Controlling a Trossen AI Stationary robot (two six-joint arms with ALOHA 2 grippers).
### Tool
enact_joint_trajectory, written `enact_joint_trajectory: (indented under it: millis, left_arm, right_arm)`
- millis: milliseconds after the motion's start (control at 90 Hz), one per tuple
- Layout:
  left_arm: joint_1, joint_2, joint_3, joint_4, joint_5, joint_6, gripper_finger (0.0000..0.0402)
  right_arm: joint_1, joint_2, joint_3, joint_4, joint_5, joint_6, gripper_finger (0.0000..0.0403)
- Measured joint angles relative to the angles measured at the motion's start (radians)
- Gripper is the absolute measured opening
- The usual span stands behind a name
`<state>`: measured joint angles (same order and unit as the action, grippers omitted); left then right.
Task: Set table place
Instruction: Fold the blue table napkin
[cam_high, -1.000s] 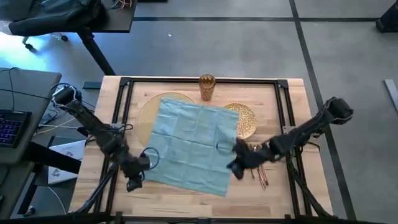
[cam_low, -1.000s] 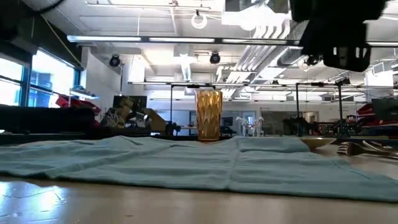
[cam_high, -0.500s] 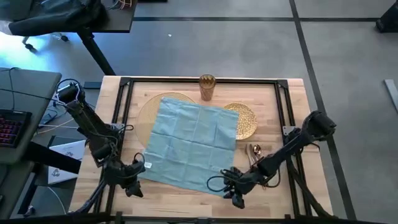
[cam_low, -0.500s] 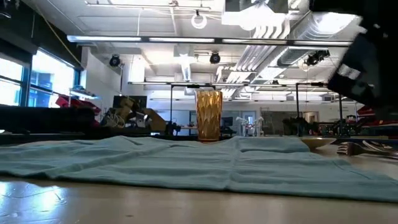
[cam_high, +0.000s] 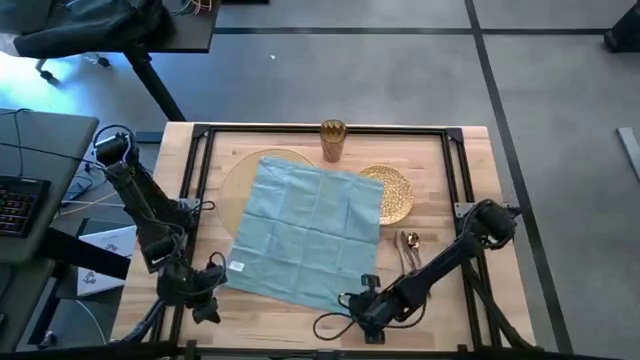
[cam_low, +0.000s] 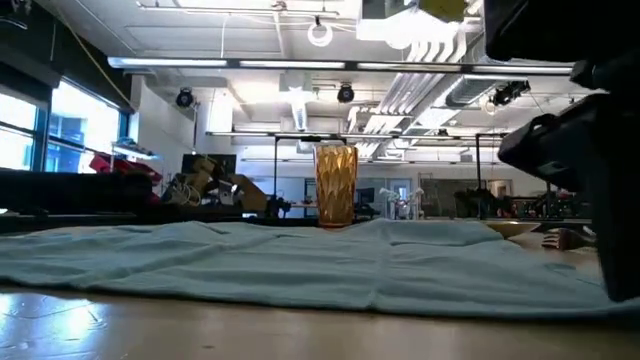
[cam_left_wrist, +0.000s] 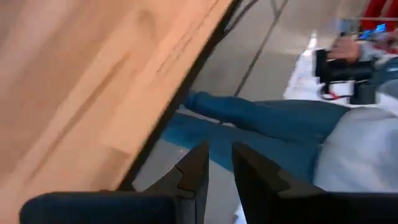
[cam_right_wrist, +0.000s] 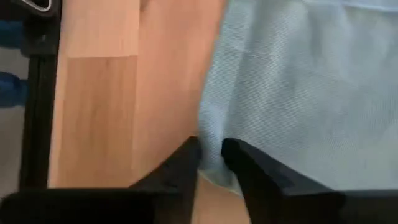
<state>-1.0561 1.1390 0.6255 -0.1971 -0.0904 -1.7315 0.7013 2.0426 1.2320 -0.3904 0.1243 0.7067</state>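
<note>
Teal cloth napkin (cam_high: 305, 232) lies spread over the pale-gold round placemat (cam_high: 243, 170); right gripper (cam_right_wrist: 210, 163), nearly closed on its near corner, could drag it askew. Left gripper (cam_left_wrist: 216, 171), barely parted, holds nothing.

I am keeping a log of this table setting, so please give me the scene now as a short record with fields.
napkin: teal napkin spread flat, covering most of the placemat and part of the plate
cup: amber cup upright at the far edge
cutlery: cutlery beside the napkin, below the plate
left gripper: left gripper at the near-left napkin corner, holding nothing
right gripper: right gripper nearly closed at the near napkin edge
</note>
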Motion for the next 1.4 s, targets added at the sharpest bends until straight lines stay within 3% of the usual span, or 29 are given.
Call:
enact_joint_trajectory:
  millis: [189,422,544,678,922,1211,1400]
  left_arm:
    - [0.005,0.057,0.001,-0.035,0.106,0.092,0.0013]
    - [0.014,0.174,0.002,0.115,0.103,0.328,0.0005]
    - [0.042,0.238,0.001,0.173,0.104,0.400,0.0026]
    - [0.084,0.265,0.001,0.264,0.104,0.586,0.0075]
    - [0.159,0.285,0.001,0.171,0.079,0.835,0.0155]
    - [0.160,0.415,0.011,0.147,0.060,0.937,0.0139]
    - [0.160,0.527,0.111,0.008,0.041,0.952,0.0118]
  right_arm:
    - [0.035,0.000,0.086,-0.140,-0.011,0.061,0.0003]
    - [0.105,-0.007,0.246,-0.373,-0.027,0.103,0.0001]
    - [0.127,-0.003,0.246,-0.419,-0.025,0.163,0.0000]
    - [0.147,-0.008,0.244,-0.418,-0.029,0.214,0.0000]
    - [0.145,-0.008,0.245,-0.418,-0.043,0.211,0.0000]
    - [0.143,-0.010,0.246,-0.431,-0.058,0.237,0.0000]
    - [0.143,-0.010,0.246,-0.432,-0.072,0.237,0.0000]
